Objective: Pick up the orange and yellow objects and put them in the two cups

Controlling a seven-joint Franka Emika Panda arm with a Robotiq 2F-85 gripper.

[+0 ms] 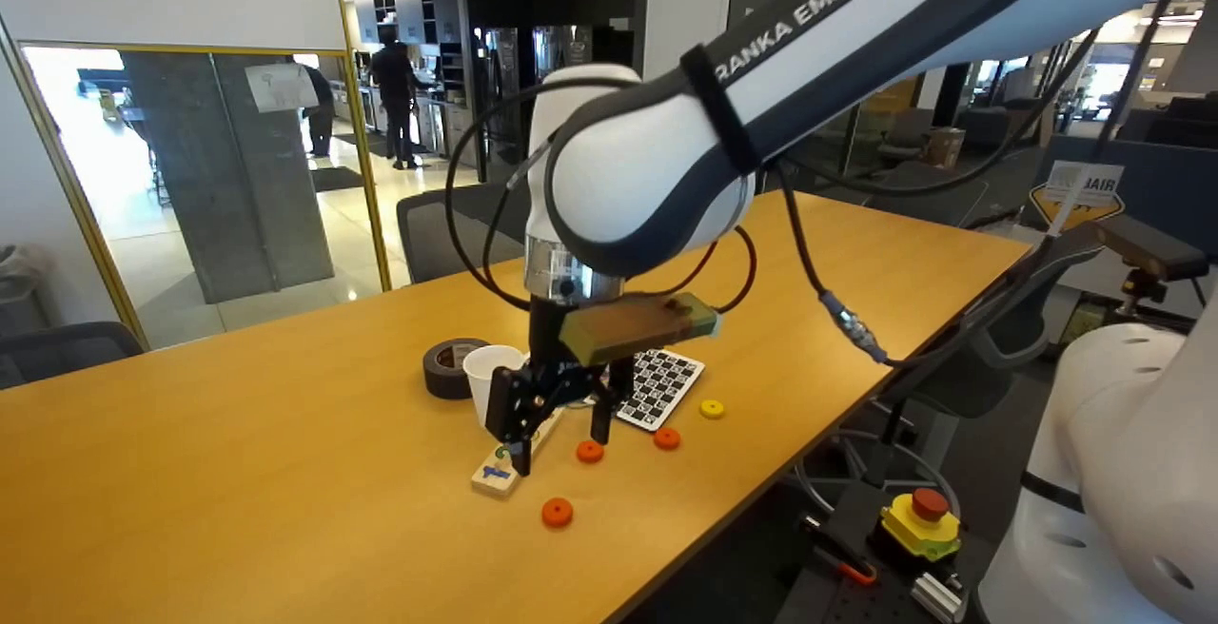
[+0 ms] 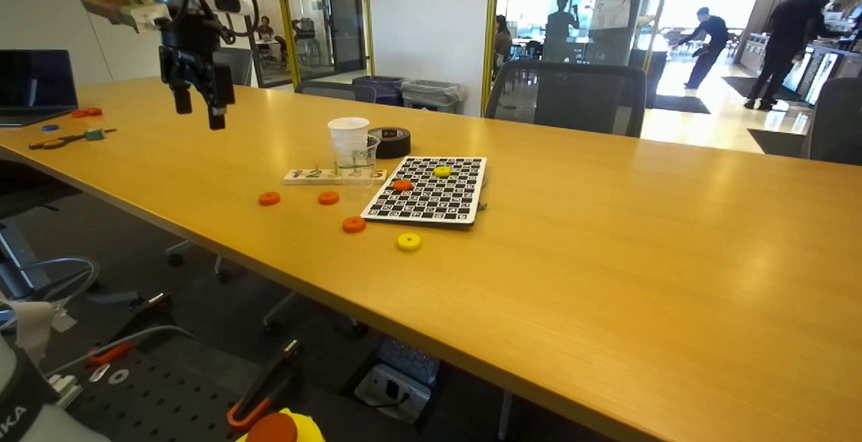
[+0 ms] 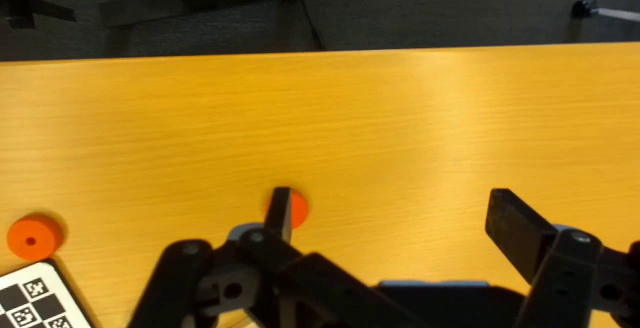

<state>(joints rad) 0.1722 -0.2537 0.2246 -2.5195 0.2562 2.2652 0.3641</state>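
Above the table point(image 3: 400, 108), the gripper point(image 2: 199, 113) hangs released, jaws wide apart; open wood-grain surface runs to its edge. Orange discs point(image 2: 328, 197) and yellow discs point(image 2: 409, 242) lie flat, holes up, one of each on the checkered board point(image 2: 431, 202). White cup point(image 2: 348, 129), clear plastic cup point(image 2: 364, 164): upright, axes vertical.

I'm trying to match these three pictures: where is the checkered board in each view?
In an exterior view: the checkered board lies below and right of centre, partly behind the open jaws.
In an exterior view: the checkered board lies at the centre.
In the wrist view: only one corner of the checkered board shows, at bottom left.
Shared landmark: the orange disc beside that same board corner, in all three views.
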